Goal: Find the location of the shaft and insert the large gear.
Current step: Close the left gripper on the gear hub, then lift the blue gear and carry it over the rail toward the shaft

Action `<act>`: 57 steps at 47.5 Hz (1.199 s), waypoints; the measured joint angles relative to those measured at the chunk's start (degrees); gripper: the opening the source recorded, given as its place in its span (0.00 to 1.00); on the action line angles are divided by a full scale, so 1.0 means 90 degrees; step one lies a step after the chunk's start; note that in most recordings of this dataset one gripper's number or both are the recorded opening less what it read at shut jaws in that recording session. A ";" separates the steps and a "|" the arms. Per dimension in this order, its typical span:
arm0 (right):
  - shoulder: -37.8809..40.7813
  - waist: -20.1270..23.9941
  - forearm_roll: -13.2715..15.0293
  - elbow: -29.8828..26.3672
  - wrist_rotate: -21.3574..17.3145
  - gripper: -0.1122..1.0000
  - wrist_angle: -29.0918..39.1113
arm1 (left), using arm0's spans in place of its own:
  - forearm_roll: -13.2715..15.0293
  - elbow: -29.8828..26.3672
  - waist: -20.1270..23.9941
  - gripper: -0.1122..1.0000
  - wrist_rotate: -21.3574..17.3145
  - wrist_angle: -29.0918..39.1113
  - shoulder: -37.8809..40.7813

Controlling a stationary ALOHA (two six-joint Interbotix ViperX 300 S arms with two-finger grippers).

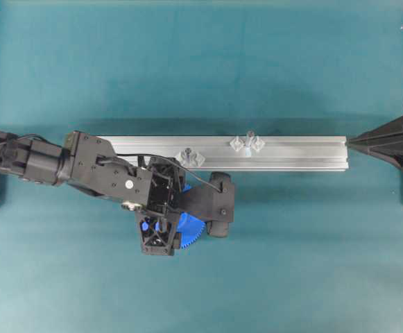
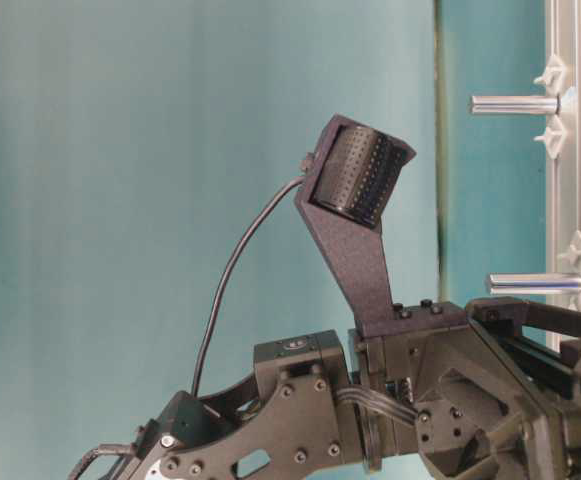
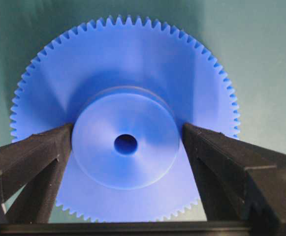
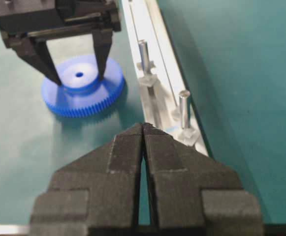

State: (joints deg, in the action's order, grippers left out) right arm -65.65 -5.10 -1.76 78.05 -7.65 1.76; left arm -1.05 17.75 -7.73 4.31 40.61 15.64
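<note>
The large gear [image 3: 125, 123] lies flat on the green table [image 1: 291, 250], on the near side of the aluminium rail [image 1: 291, 152] and just left of its middle. In the overhead view only a blue arc of its toothed rim shows [image 1: 191, 232] from under the left arm's wrist. The left gripper [image 3: 127, 135] hangs straight over it with its fingers [image 3: 206, 147] spread wide, one on each side of the raised hub; the tips stand just beside the hub wall, and whether they touch it cannot be told. The centre hole is uncovered between them. The right wrist view shows the same straddle from the side, the two dark fingers [image 4: 101, 51] reaching down onto the disc's top face.

Two upright pegs stand on the rail, each between clear diamond tabs. The shaft [image 1: 247, 142] is the right one, right of and beyond the gear; the other peg [image 1: 189, 157] sits just beyond the left wrist. The rail's long edges run left to right, and its right end stops near the right gripper's fingertips.

The right gripper [image 4: 143, 129] is pressed together with nothing between its tips, held back at the right end of the rail. Bare green table stretches right of the gear and along the whole near side.
</note>
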 measured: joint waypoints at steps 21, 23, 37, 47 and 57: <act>-0.0010 0.0000 0.0000 0.0000 0.0000 0.12 0.0000 | 0.0010 0.0000 0.0000 0.87 0.0029 -0.0010 0.0000; -0.0010 0.0000 0.0000 0.0000 0.0000 0.12 -0.0010 | 0.0000 0.0000 0.0000 0.79 0.0020 -0.0010 0.0000; -0.0010 0.0000 0.0000 0.0000 0.0000 0.12 -0.0010 | 0.0000 0.0000 0.0000 0.73 -0.0029 -0.0010 -0.0010; -0.0010 0.0000 0.0000 0.0000 0.0010 0.12 0.0000 | 0.0000 0.0000 -0.0010 0.73 -0.0029 -0.0010 -0.0010; -0.0010 0.0000 0.0000 0.0000 0.0000 0.12 0.0000 | 0.0000 -0.0039 0.0000 0.73 -0.0068 0.0020 -0.0010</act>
State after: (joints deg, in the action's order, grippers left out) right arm -65.74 -5.10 -1.76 78.05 -7.65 1.76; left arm -1.05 17.40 -7.73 3.69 40.78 15.56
